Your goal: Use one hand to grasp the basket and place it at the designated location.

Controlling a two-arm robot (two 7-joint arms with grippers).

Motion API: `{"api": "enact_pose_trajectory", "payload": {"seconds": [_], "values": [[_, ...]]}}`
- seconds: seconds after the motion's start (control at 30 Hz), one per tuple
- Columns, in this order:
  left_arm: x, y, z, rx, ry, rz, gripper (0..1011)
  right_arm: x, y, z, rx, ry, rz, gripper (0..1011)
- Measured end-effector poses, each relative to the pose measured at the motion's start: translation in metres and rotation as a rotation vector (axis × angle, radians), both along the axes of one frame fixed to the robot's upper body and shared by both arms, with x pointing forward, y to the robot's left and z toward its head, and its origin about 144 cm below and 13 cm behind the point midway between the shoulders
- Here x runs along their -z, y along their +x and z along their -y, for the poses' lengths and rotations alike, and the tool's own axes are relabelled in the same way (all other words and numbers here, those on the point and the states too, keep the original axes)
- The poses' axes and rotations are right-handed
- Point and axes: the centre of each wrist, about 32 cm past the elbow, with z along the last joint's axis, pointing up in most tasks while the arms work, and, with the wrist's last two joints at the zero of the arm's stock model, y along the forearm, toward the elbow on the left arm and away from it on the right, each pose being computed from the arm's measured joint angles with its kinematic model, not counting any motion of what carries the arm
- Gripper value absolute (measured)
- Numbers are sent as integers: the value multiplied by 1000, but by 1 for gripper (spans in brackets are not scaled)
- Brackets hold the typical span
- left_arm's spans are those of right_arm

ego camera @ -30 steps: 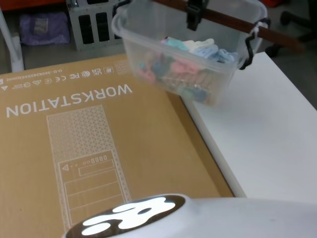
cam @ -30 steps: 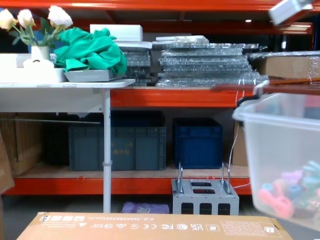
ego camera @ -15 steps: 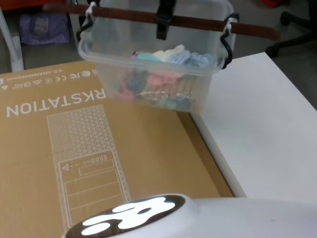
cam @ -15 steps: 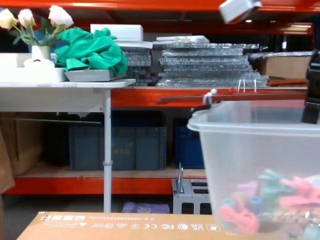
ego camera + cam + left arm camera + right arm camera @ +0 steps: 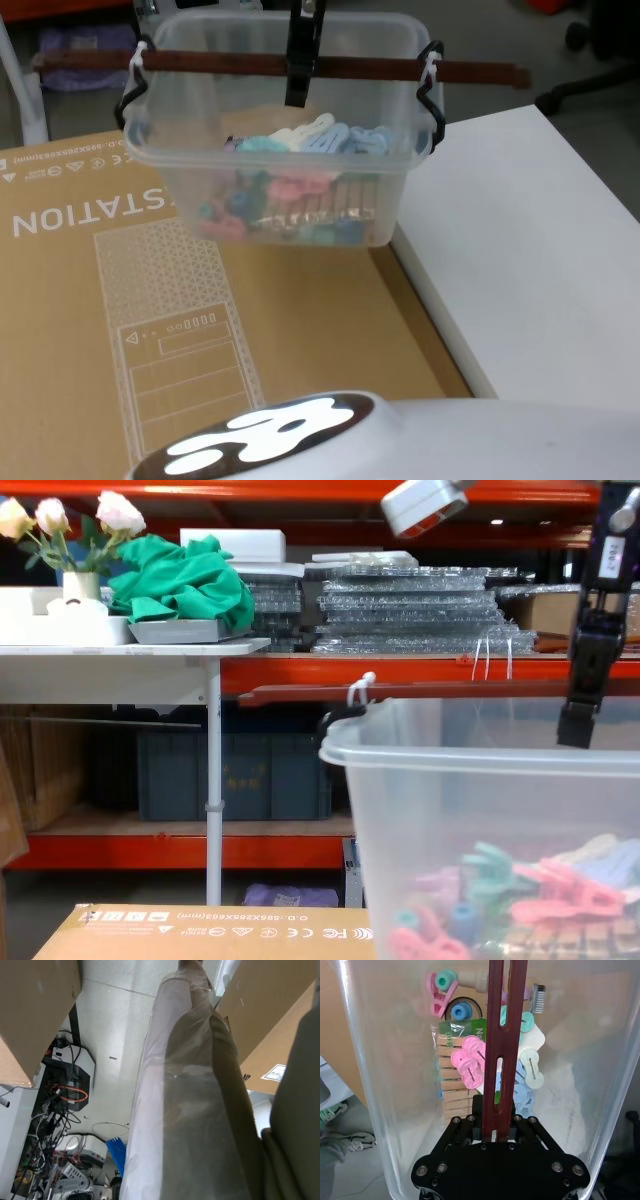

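Your right claw (image 5: 499,1129) is clamping shut on the reddish-brown bar handle (image 5: 220,62) of the basket (image 5: 268,160), gripping it close to the middle of the bar. The wrist view is showing both fingers pressed against the slotted bar. The basket is hanging in the air from that one grip. It is riding above the far right part of the big cardboard box (image 5: 100,330), just beside the near edge of the white desk (image 5: 540,260). Its bottom is not touching either surface. A heap of coloured clothes pegs (image 5: 467,1060) is lying in the bottom of it. From the chest view, the basket (image 5: 480,810) is looming close and its rim is sitting roughly level. Your left arm is hanging parked low by the body, its wrist camera looking down at the floor (image 5: 115,1020).

You are in the carrying step: the grasp and lift look done, and the set-down is not yet made. No marker for the drop spot is showing, so the target looks to be either the box top or the desk, and you are having to judge which. The next move calls for steadying the basket over that spot, since it can swing on its black pivots. After that, lower it until the bottom is resting flat, and only then open the claw.
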Motion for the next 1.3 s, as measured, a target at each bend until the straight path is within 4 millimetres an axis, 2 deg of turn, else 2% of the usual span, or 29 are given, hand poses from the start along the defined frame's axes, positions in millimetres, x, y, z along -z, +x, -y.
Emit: {"api": "enact_pose_trajectory", "payload": {"seconds": [0.37, 0.6, 0.8, 1.03, 1.3], "values": [[0, 0, 0, 0, 0, 0, 0, 11, -11, -31, -149, 8, -27, 228], [0, 0, 0, 0, 0, 0, 0, 26, -18, -53, -249, 13, -36, 228], [0, 0, 0, 0, 0, 0, 0, 39, -20, -61, -286, 9, -34, 228], [0, 0, 0, 0, 0, 0, 0, 69, -16, -69, -330, 2, -53, 229], [0, 0, 0, 0, 0, 0, 0, 85, -15, -74, -362, -1, -76, 229]]}}
